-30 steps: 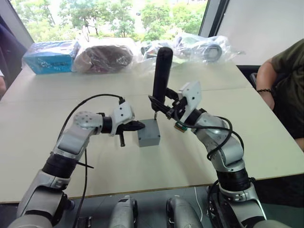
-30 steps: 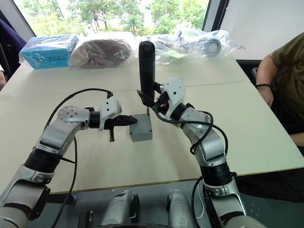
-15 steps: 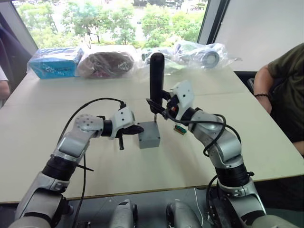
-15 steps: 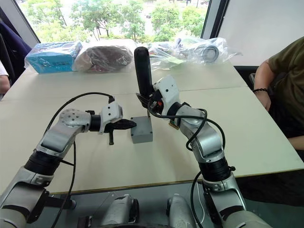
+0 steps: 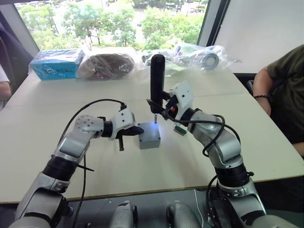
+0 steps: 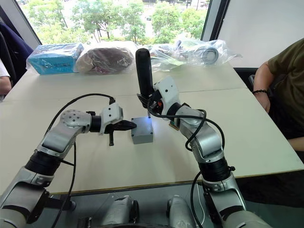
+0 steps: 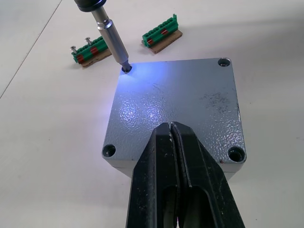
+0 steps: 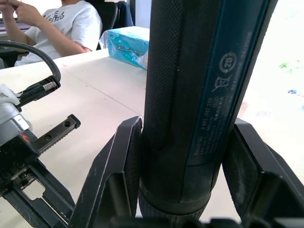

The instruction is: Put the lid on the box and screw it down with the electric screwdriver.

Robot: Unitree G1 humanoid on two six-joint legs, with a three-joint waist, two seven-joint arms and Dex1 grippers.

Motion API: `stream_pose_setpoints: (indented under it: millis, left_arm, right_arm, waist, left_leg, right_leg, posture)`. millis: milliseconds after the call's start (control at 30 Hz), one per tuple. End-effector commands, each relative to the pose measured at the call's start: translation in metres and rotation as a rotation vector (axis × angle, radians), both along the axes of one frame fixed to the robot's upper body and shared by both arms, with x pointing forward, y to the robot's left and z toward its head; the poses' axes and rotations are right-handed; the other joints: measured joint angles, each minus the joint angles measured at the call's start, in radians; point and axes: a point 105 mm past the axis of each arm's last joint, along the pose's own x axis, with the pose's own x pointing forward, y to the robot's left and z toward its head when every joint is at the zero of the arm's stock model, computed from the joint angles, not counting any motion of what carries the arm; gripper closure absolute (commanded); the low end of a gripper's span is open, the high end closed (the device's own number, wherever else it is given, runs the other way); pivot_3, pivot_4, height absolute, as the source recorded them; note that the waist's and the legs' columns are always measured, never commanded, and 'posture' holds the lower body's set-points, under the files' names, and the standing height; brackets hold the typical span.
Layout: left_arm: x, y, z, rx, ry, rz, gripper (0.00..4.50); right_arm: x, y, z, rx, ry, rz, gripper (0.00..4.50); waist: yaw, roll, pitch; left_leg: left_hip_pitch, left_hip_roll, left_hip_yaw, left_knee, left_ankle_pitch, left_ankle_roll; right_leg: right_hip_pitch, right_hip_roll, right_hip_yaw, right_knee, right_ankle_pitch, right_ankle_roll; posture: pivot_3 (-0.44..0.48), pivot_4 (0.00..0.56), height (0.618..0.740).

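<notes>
At frame centre, the right end effector [image 5: 161,107] clamps the upright dark electric screwdriver [image 5: 157,78], its bit in a blue-lit corner hole of the speckled grey lid [image 7: 178,107], where the closed left end effector [image 7: 172,130] presses.

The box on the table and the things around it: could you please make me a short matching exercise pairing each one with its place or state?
Things:
1. screwdriver
2. lid
3. left hand
4. green parts

Places or states:
A. shut, its tips resting on the lid's left edge
B. lying on the table to the right of the box
C. upright in the right hand, bit in a corner hole
D. seated on the box, lit blue at one corner

Pairs: 1-C, 2-D, 3-A, 4-B
</notes>
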Motion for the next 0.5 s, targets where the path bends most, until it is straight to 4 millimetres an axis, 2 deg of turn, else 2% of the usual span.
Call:
stream_pose_setpoints:
  millis: [33, 233, 333, 400, 500]
  left_arm:
    - [-0.004, 0.003, -0.014, 0.029, 0.044, 0.007, 4.5]
    - [-0.003, 0.001, -0.007, -0.01, 0.029, 0.007, 4.5]
    - [-0.004, -0.002, 0.0, -0.03, 0.02, -0.012, 4.5]
    - [-0.005, -0.005, 0.008, -0.045, 0.002, -0.03, 4.5]
    - [-0.007, -0.008, 0.02, -0.057, -0.036, -0.053, 4.5]
  right_arm:
    - [0.003, -0.01, -0.05, -0.062, 0.193, -0.042, 2.65]
    - [-0.004, -0.001, -0.003, 0.013, 0.045, 0.039, 2.65]
    - [-0.005, -0.001, 0.041, 0.121, -0.043, 0.073, 2.65]
    - [-0.003, -0.007, 0.07, 0.196, -0.081, 0.065, 2.65]
    - [0.0, -0.021, 0.1, 0.251, -0.093, 0.045, 2.65]
  waist:
    - [0.0, 0.0, -0.001]
    - [-0.002, 0.001, -0.001]
    - [-0.003, 0.004, 0.001]
    - [-0.001, 0.005, 0.006]
    - [-0.001, 0.007, 0.017]
  left_leg:
    - [0.0, 0.0, 0.0, -0.002, 0.0, 0.0]
    - [0.0, 0.0, 0.001, -0.008, 0.0, 0.0]
    - [-0.002, -0.001, 0.001, -0.008, 0.0, 0.0]
    - [-0.004, 0.0, 0.001, -0.008, 0.0, 0.0]
    - [-0.008, -0.001, 0.002, -0.008, 0.0, 0.0]
  right_leg:
    - [0.0, 0.0, 0.0, -0.002, 0.0, 0.0]
    - [0.0, -0.001, 0.0, -0.008, 0.0, 0.0]
    - [-0.002, -0.001, 0.0, -0.008, 0.0, 0.0]
    - [-0.004, -0.001, 0.0, -0.007, 0.0, 0.0]
    - [-0.009, 0.0, 0.001, -0.007, 0.001, 0.001]
  posture:
    - [0.0, 0.15, 0.74]
    - [0.0, 0.15, 0.74]
    - [0.0, 0.15, 0.74]
    - [0.0, 0.15, 0.74]
    - [0.0, 0.15, 0.74]
